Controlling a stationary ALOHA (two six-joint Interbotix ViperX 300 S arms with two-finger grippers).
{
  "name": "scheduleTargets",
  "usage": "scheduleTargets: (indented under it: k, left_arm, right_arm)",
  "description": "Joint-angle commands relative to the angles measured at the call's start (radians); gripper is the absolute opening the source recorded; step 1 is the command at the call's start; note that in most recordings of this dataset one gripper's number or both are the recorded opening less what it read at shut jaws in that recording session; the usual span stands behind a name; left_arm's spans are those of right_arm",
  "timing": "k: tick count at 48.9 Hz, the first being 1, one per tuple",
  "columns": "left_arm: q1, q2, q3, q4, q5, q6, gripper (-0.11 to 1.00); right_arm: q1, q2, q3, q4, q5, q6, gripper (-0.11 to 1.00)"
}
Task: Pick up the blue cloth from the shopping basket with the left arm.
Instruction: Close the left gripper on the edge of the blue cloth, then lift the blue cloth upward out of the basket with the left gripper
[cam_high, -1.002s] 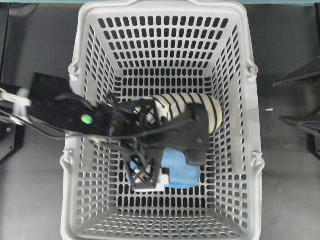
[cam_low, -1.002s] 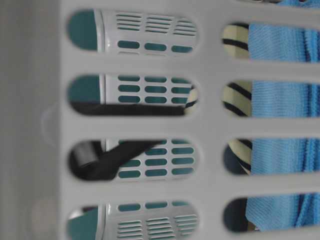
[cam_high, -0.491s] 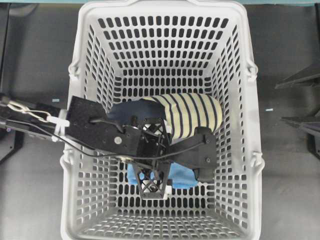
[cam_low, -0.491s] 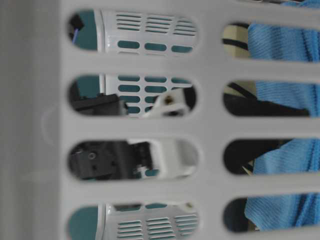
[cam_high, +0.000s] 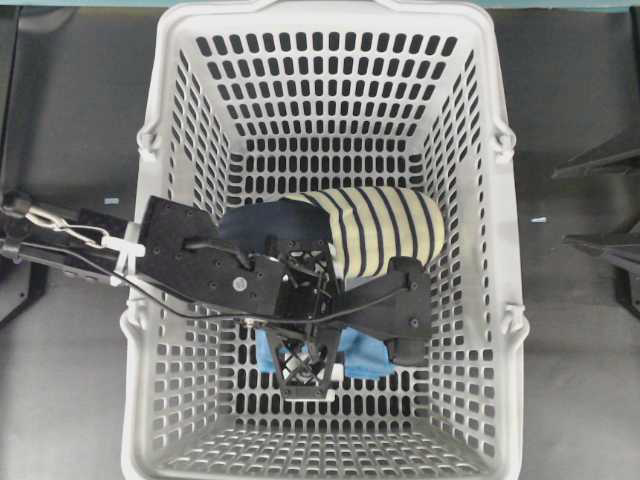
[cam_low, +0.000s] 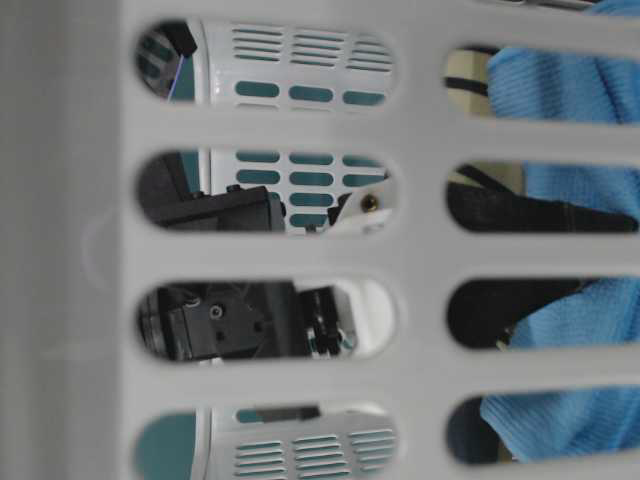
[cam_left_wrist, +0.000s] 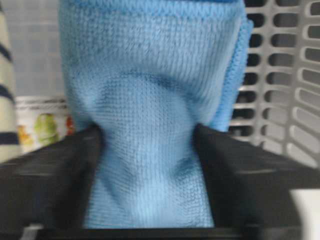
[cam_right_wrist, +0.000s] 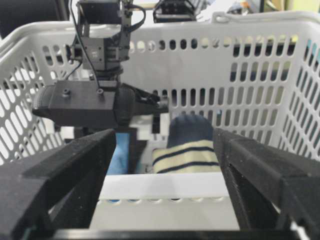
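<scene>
The blue cloth (cam_left_wrist: 150, 100) lies on the floor of the grey shopping basket (cam_high: 160, 150), just in front of the navy and cream striped slipper (cam_high: 385, 228). My left gripper (cam_left_wrist: 147, 170) is closing on the cloth, whose middle is pinched and bunched between the two black fingers (cam_left_wrist: 55, 175). In the overhead view the left gripper (cam_high: 305, 340) covers most of the cloth (cam_high: 368, 358). My right gripper (cam_right_wrist: 162, 175) is open and empty, outside the basket at its rim (cam_right_wrist: 165, 187).
The slipper (cam_right_wrist: 192, 150) lies close beside the cloth (cam_right_wrist: 119, 155) and the left arm (cam_right_wrist: 80, 105). The basket's walls (cam_low: 420, 250) enclose the left gripper on all sides. My right gripper's dark fingers are at the right of the table.
The left arm moved down and off the slipper onto the cloth. Its fingers began to close on the cloth, which now looks narrower and bunched. The right gripper has not moved.
</scene>
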Motion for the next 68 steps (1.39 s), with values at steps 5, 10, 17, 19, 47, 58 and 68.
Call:
scheduleTargets:
  k: [5, 10, 17, 19, 47, 58, 68]
  left_arm:
    - [-0.009, -0.034, -0.014, 0.003, 0.017, 0.0, 0.22]
    - [-0.009, -0.064, -0.037, 0.003, 0.038, -0.002, 0.14]
    - [-0.009, -0.107, -0.11, 0.003, 0.092, 0.0, 0.14]
    - [-0.009, -0.115, -0.14, 0.003, 0.121, 0.0, 0.14]
    - [-0.008, -0.115, -0.614, 0.011, 0.653, 0.012, 0.14]
    - [-0.008, -0.12, -0.598, 0.011, 0.643, 0.031, 0.14]
    - [-0.008, -0.199, -0.477, 0.012, 0.511, 0.034, 0.14]
  right_arm:
    - [0.003, 0.003, 0.003, 0.005, -0.011, 0.025, 0.76]
    - [0.003, 0.003, 0.008, 0.005, -0.011, 0.041, 0.76]
    - [0.003, 0.003, 0.008, 0.005, -0.011, 0.046, 0.76]
    - [0.003, 0.003, 0.008, 0.005, -0.011, 0.046, 0.76]
    - [0.003, -0.012, 0.011, 0.005, -0.014, 0.048, 0.76]
    - [0.005, -0.012, 0.011, 0.005, -0.015, 0.048, 0.76]
    - [0.003, -0.015, 0.011, 0.005, -0.017, 0.049, 0.76]
